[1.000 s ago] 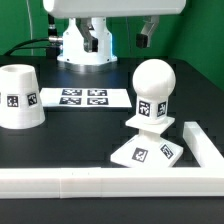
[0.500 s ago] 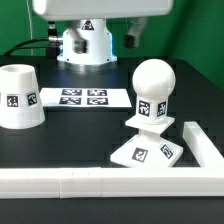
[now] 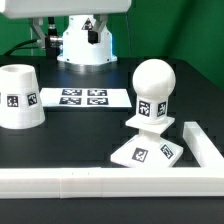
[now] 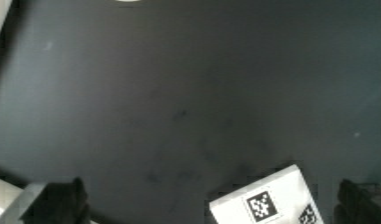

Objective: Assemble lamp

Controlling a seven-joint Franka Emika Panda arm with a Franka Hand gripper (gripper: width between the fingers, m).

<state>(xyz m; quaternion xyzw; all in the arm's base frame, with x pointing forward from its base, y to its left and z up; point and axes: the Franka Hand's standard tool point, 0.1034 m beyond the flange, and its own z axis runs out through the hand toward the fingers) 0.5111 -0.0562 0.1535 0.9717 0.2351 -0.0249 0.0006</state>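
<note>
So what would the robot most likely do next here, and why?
Probably swing over toward the shade and come down on it. The bulb already stands upright on the base, while the shade sits alone at the exterior view's left, mouth up. In the wrist view the fingers stand apart with nothing held between them, above black table and a white tagged piece, so a pickup seems due.
</note>
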